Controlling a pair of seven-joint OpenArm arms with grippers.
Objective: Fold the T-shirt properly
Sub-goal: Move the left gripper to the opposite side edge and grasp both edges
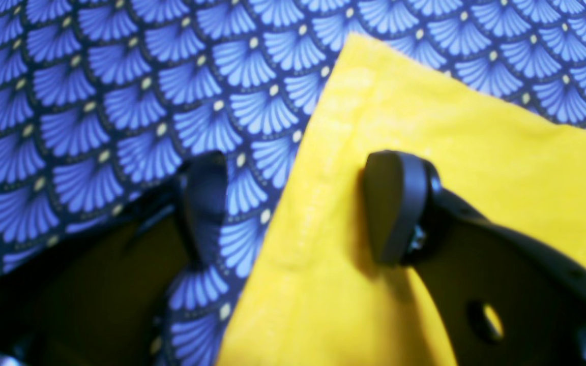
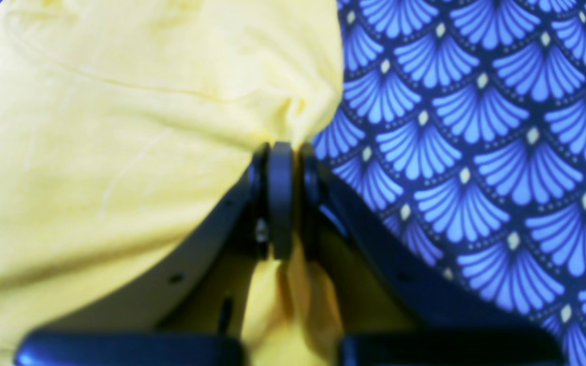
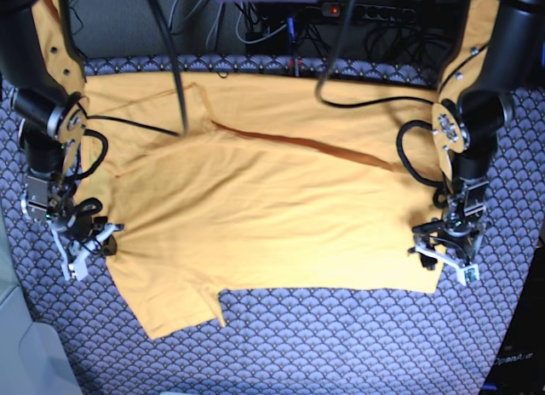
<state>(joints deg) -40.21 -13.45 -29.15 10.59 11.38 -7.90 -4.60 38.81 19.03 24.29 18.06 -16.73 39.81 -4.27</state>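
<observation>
On the blue scallop-patterned cloth (image 3: 341, 335) the T-shirt (image 3: 272, 208) lies spread wide, partly folded along a diagonal crease, one sleeve sticking out toward the front edge. My right gripper (image 2: 280, 152) has its jaws pressed together, pinching a bunched bit of yellow fabric at the shirt's edge, with more fabric hanging between the fingers. My left gripper (image 1: 293, 208) is spread wide and low over the shirt's far corner: one finger (image 1: 392, 208) over yellow fabric, the other over the patterned cloth, hemmed edge running between them, nothing held. Black cables (image 3: 170, 54) dangle over the shirt's back part.
</observation>
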